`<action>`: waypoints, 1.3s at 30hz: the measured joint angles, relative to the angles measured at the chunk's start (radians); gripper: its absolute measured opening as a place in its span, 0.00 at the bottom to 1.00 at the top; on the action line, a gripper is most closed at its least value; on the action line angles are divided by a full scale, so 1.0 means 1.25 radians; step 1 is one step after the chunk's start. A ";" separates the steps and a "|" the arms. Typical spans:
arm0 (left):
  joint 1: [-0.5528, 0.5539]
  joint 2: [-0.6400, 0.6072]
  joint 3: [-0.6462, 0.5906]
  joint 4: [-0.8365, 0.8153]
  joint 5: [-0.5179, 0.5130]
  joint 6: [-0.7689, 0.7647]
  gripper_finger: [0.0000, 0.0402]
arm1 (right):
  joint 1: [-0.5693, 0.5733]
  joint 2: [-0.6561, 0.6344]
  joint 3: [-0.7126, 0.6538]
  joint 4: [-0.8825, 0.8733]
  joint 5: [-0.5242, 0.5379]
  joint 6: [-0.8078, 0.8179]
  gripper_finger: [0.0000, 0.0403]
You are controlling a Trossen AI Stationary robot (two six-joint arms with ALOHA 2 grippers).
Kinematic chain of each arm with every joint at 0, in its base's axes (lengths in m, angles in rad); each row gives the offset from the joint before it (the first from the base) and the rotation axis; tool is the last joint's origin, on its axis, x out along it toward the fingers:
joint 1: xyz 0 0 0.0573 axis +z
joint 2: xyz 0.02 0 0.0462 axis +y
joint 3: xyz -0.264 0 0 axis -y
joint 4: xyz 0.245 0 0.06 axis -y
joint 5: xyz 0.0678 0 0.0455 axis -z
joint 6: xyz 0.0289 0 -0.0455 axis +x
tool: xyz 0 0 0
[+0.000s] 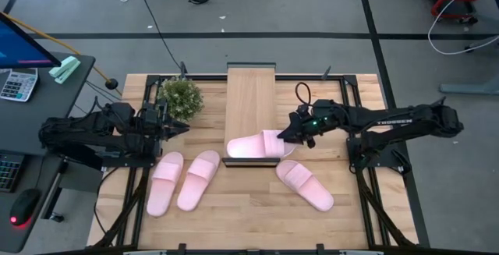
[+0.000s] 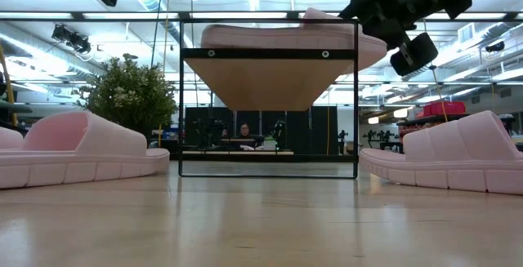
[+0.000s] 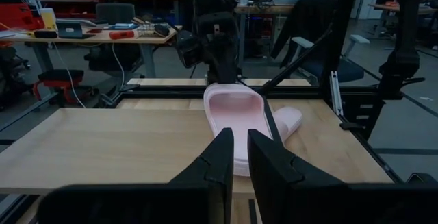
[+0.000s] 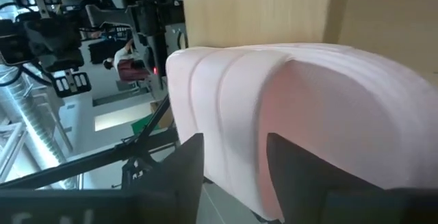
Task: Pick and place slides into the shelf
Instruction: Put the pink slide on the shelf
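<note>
The shelf [image 1: 249,99], a light plank on a thin black frame, stands at the table's middle. One pink slide [image 1: 256,146] lies across the plank's near end, with its strap end past the plank's right edge. My right gripper [image 1: 285,135] reaches in from the right and is opening at that strap end. Two more slides [image 1: 165,182] [image 1: 199,178] rest sole-down side by side on the table at near left, and a third [image 1: 306,184] lies at near right. My left gripper [image 1: 185,128] waits shut, left of the shelf. My right gripper is letting go of the slide at its wide strap [image 4: 229,107], at the slide's right end. The strap is loose between the two parted fingers [image 4: 188,166], which come nearly level from the table's right. The slide's sole lies on the shelf top [image 2: 270,37], and the strap end overhangs the right edge.
A small potted plant [image 1: 181,96] stands left of the shelf, just beyond my left gripper. Black frame rails [image 1: 366,169] run along the table's sides. Bare wood shows on the far part of the plank [image 1: 249,83] and between the slides at the near edge.
</note>
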 joint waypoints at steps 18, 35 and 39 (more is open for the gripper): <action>0.000 0.000 0.000 0.000 0.000 0.004 0.12 | -0.031 -0.164 -0.001 -0.121 0.004 -0.018 0.45; 0.000 0.000 0.000 -0.004 -0.001 -0.015 0.12 | -0.034 -0.415 -0.001 -0.476 -0.020 -0.094 0.44; 0.000 0.000 0.000 -0.007 -0.015 -0.021 0.12 | -0.034 -0.423 -0.001 -0.539 -0.026 -0.116 0.44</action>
